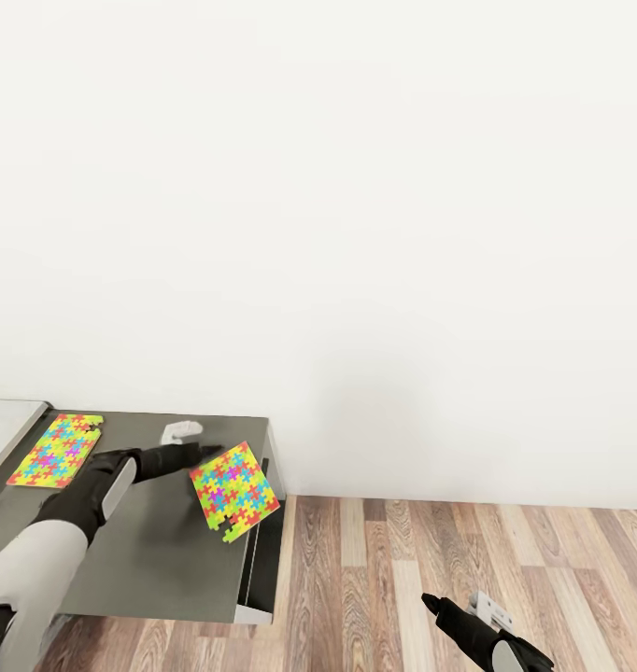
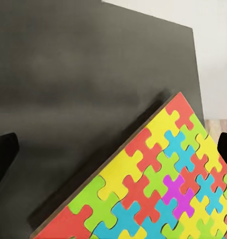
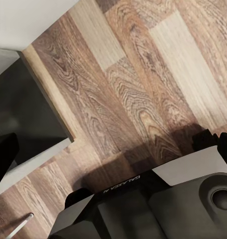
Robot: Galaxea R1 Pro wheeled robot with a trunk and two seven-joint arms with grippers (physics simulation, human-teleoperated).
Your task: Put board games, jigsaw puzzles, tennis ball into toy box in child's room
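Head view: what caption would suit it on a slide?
Left gripper reaches a colourful jigsaw puzzle overhanging the grey table corner.

table [image 1: 160,551]: dark grey | on it: two jigsaw puzzles [image 1: 56,450] [image 1: 233,491]

A room in a home, plainly furnished: wood-plank floor [image 1: 468,551], bare white wall [image 1: 356,205], and a grey tabletop [image 1: 160,551] at the near left carrying two bright jigsaw puzzles [image 1: 233,490], a child's playthings.
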